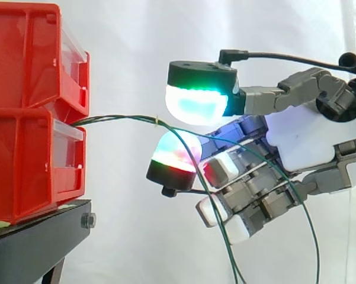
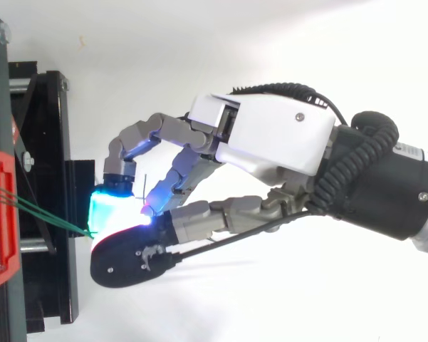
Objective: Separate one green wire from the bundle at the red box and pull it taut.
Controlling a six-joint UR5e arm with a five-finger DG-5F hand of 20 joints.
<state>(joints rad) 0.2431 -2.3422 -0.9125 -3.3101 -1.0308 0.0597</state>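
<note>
Apparently the work is at the separating step. The thin green wires [image 1: 118, 118] leave the front of the lower red plastic box [image 1: 29, 160] as one bundle and run almost level to a small pale tie [image 1: 157, 121]. Only there do they fan out into loose strands. The robot's grey-and-white hand [image 1: 311, 139] sits just right of that tie, at the height of the wires and well apart from the box. One strand [image 1: 314, 236] crosses the hand and loops downward; another [image 1: 228, 254] drops steeply in front of it. Both hang slack, so nothing is pulled taut yet.

Next, by my reckoning, the hand must close on a single strand beyond the tie and draw it rightward, away from the box and roughly level. Since the tie binds the strands together, the others may well be dragged along.

From above, the wires [image 2: 43, 212] converge and vanish under the hand right where contact would be. I cannot tell whether it is clamped on a strand or merely beside them. The number of strands is hard to count. Their lower ends are cut off at the side view's bottom edge, and their anchoring inside the box is hidden. The box rests on a black metal stand [image 1: 35, 239].
</note>
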